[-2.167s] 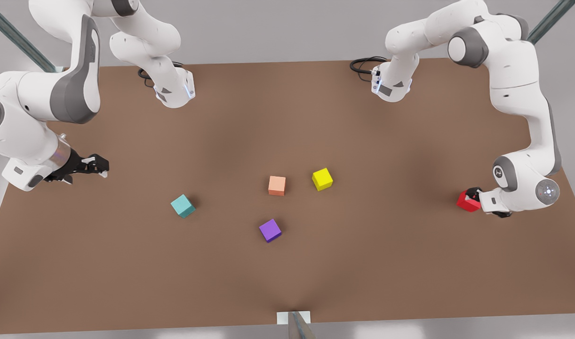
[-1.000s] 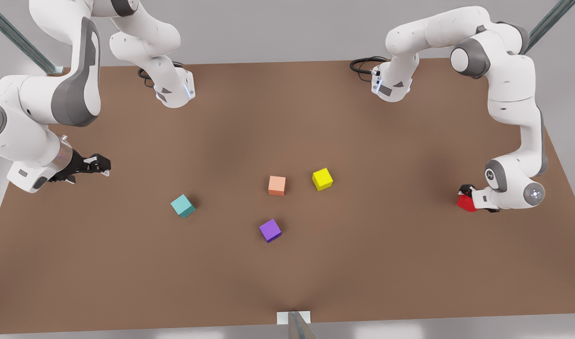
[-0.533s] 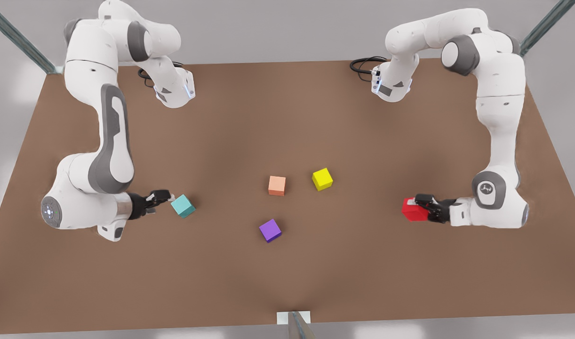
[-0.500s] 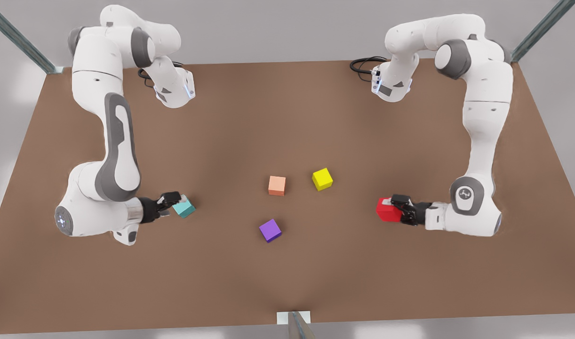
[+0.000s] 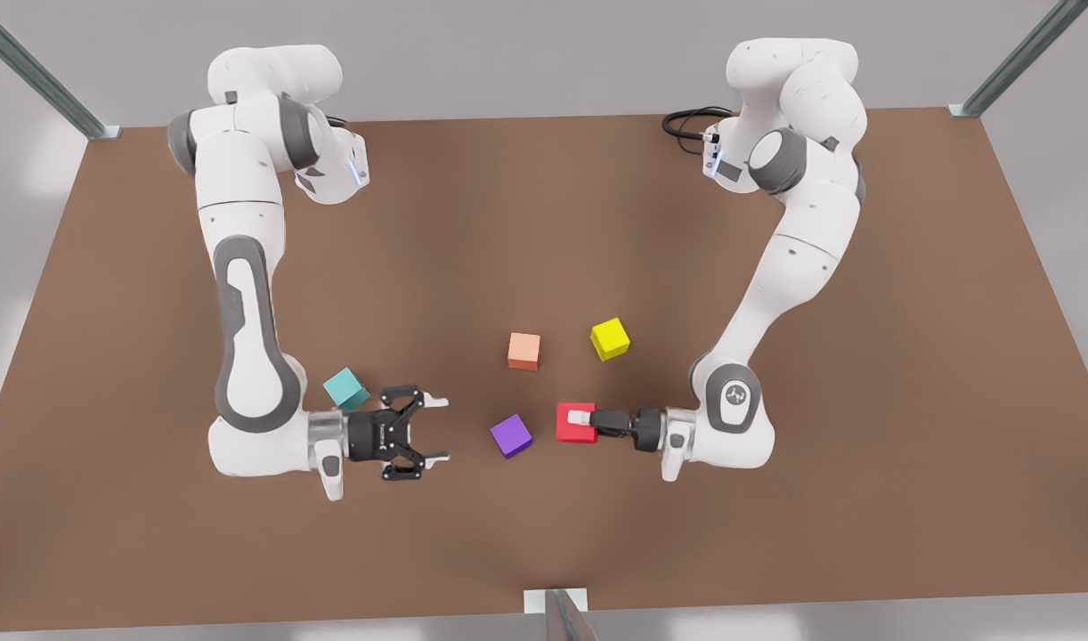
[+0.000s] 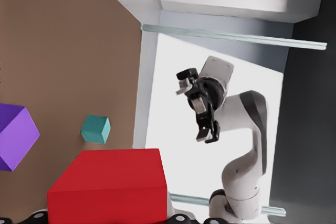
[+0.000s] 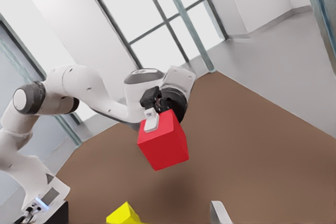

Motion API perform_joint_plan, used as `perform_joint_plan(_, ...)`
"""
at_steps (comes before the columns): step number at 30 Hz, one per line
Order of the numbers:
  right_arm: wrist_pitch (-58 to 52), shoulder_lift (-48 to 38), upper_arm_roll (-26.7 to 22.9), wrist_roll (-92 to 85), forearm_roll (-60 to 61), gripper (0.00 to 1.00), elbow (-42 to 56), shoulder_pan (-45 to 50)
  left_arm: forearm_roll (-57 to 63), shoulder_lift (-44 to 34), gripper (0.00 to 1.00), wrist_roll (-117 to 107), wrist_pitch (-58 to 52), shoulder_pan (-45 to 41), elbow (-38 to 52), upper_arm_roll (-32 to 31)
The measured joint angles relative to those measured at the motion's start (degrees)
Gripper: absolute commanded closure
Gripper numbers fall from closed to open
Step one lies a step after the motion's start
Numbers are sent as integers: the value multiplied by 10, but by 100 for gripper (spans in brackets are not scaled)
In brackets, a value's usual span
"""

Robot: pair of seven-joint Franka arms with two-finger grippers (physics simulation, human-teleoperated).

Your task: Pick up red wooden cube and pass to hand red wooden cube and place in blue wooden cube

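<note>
The bright red cube [image 5: 576, 422] hangs above the table, just right of centre in the front view, with my left gripper [image 5: 583, 421] shut on it. The left wrist view has this red cube [image 6: 110, 184] close up between my own fingers. My right gripper [image 5: 439, 432] stands open and holds nothing at the front view's left, facing the red cube across a gap. It appears farther off as the open right gripper [image 6: 195, 107]. The right wrist view looks at the red cube [image 7: 164, 142] in the left gripper [image 7: 152, 121]. The teal cube [image 5: 345, 389] rests on the table beside the right arm's wrist, apart from it.
A purple cube [image 5: 511, 435] lies on the brown table [image 5: 544, 223] between the two grippers, close to the red cube. A pale salmon cube [image 5: 523, 351] and a yellow cube [image 5: 610, 338] sit farther back near the middle. Arm bases stand at the far edge.
The left gripper carried the red cube from the front view's far right toward the middle. The right gripper swept in past the teal cube, stands beyond it and faces the red cube.
</note>
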Motion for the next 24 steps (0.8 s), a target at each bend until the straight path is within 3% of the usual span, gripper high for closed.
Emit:
perform_joint_plan(10, 133, 26, 41, -189, 98, 0, -21, 48, -13, 0, 45, -77, 16, -6, -2, 0)
perform_joint_plan(24, 168, 38, 91, -335, 120, 0, -41, 48, -7, 0, 45, -106, 20, -7, -10, 1)
